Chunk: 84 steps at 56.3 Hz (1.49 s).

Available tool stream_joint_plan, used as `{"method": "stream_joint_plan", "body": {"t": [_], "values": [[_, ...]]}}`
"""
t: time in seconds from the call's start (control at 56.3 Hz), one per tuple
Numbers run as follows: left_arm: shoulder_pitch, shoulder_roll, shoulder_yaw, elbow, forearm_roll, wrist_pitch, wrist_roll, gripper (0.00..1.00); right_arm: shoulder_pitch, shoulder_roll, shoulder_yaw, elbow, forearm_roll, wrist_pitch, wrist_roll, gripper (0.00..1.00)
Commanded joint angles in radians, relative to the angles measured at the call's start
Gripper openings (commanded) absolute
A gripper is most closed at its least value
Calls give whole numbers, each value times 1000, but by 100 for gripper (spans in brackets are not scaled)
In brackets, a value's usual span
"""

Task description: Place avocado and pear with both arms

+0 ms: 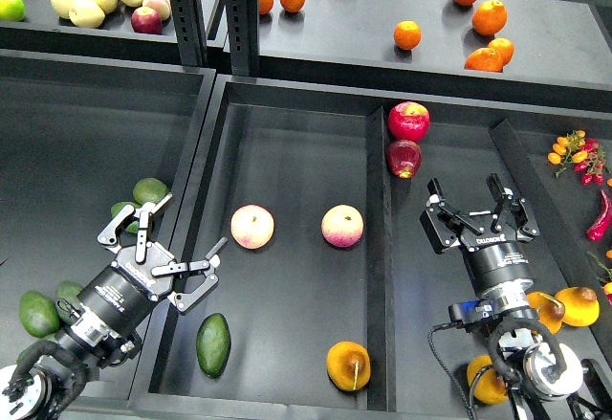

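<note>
The avocado [213, 343], slim and dark green, lies near the front left of the middle bin [287, 123]. The pear [348, 365], orange-yellow with a thin stem and a brown patch, rests at the front right of the same bin. My left gripper [186, 232] is open and holds nothing; it hovers over the bin's left wall, up and left of the avocado. Over the right bin, my right gripper [467, 192] also stands open and bare, well above and to the right of the pear.
Two pale pink-and-yellow fruits [252, 226] [342, 226] sit mid-bin. Red apples [408, 120] lie beyond the divider [380, 248]. Lighter avocados [150, 190] lie in the left bin, orange-yellow fruits [577, 305] by my right arm, chillies [600, 214] far right, oranges [490, 16] on the shelf.
</note>
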State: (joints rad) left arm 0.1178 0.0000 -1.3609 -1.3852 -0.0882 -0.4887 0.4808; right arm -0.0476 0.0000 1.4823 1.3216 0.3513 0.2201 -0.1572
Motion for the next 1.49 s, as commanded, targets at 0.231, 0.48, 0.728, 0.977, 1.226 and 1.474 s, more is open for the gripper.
{"method": "stream_joint_plan", "body": {"t": [0.231,0.48,0.728,0.977,1.226,1.474], "values": [[2,0,-49,0,11,0,1,99,0,0,7,-1,0,1,-1,100],[0,0,-37,-1,11,0,5,99,0,0,9,-1,1,1,-1,100],[0,0,-24,0,11,0,1,99,0,0,9,-1,0,1,-1,100],[0,0,8,0,7,0,-27,99,0,0,9,-1,0,1,-1,100],[-15,0,43,0,15,0,-27,98,-1,0,9,-1,0,1,-1,100],[-239,0,51,0,168,0,-7,98,-2,0,9,-1,1,1,-1,100]]}}
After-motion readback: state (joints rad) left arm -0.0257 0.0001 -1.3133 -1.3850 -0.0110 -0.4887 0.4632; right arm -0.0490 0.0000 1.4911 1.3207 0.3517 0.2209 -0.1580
